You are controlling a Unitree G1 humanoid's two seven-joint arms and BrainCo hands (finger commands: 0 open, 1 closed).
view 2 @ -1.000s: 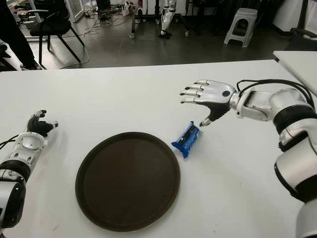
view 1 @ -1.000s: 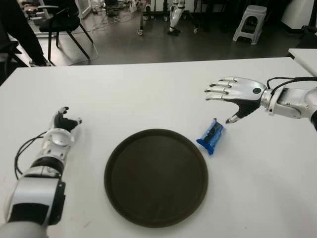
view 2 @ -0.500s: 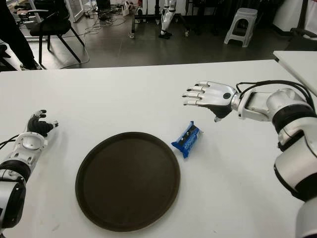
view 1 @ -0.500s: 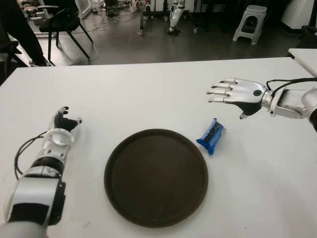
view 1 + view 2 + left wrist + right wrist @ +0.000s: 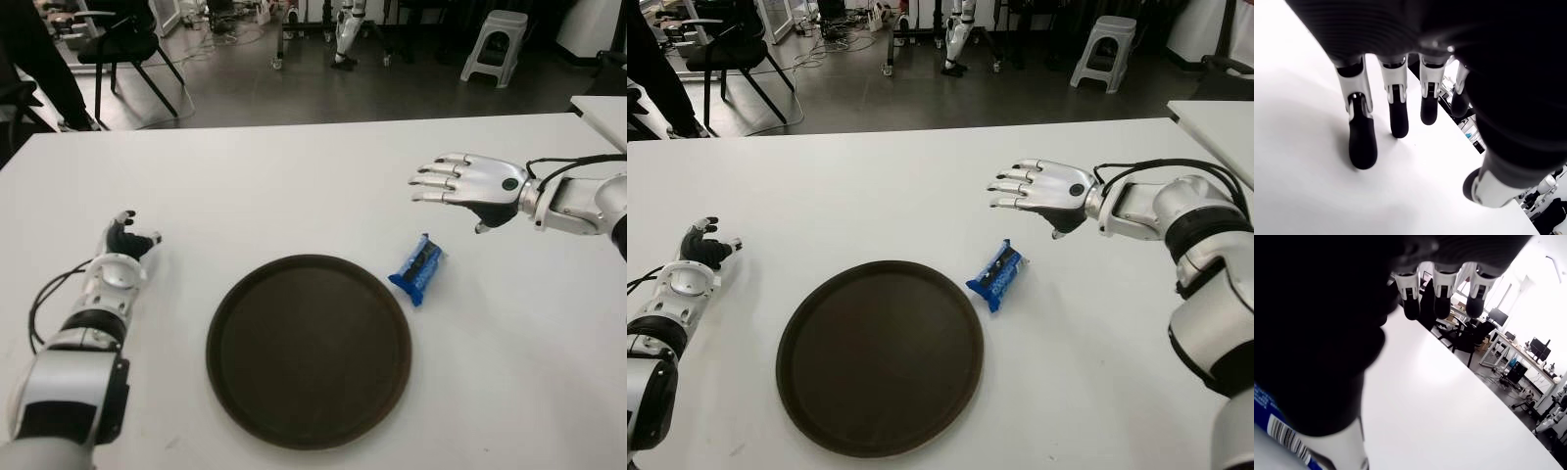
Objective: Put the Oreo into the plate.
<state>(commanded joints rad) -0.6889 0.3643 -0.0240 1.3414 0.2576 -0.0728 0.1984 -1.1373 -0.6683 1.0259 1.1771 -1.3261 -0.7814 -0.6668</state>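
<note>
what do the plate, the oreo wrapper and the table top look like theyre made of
Plate: dark brown, matte, probably plastic or lacquered wood; a low raised rim, only dull reflections.
Oreo wrapper: thin blue plastic film, glossy, with crimped ends and creases.
Table: smooth white top, likely laminate; faint sheen, no grain visible.

The table [image 5: 294, 186] top is a smooth, matt white surface, and on it the plate [image 5: 309, 351] is a dark brown disc with a dull, faintly sheened finish. Just right of the plate, the Oreo [image 5: 417, 268] is in glossy blue wrapping film. The right hand [image 5: 468, 182], beyond the Oreo, has a polished silver shell with matt black fingertips [image 5: 1411, 309].
</note>
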